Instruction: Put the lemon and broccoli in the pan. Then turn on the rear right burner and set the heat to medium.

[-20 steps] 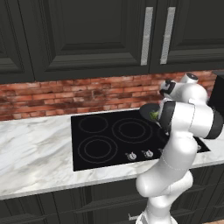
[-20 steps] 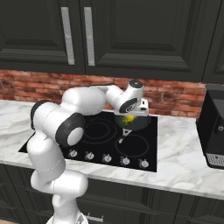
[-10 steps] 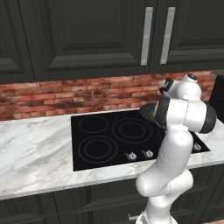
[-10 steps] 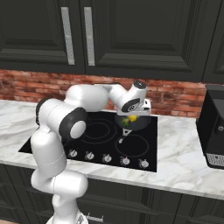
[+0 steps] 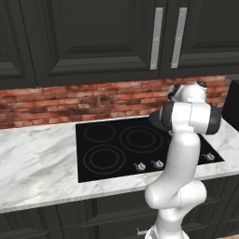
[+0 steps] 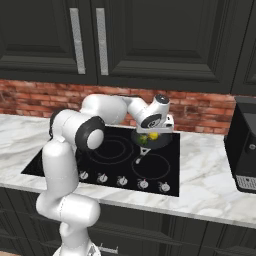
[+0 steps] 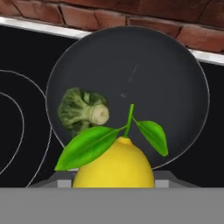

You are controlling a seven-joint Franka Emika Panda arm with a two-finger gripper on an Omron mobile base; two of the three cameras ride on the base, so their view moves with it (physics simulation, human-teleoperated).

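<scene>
Over the pan [image 7: 131, 78] on the rear right burner, the gripper [image 6: 152, 131] is hovering with the lemon [image 7: 114, 164] between its jaws, closed on it, leaves up. Broccoli [image 7: 83, 109] is lying inside the pan, left side, stalk pointing right. Pan is sitting near the brick backsplash [image 7: 131, 13].

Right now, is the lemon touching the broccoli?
Apart. In the hand view the lemon sits at the gripper, above the pan; the broccoli lies on the pan floor below.

Two rear base views flanking the arm share the cooktop [image 5: 140, 144], hand view close above the pan [image 7: 131, 78]
</scene>
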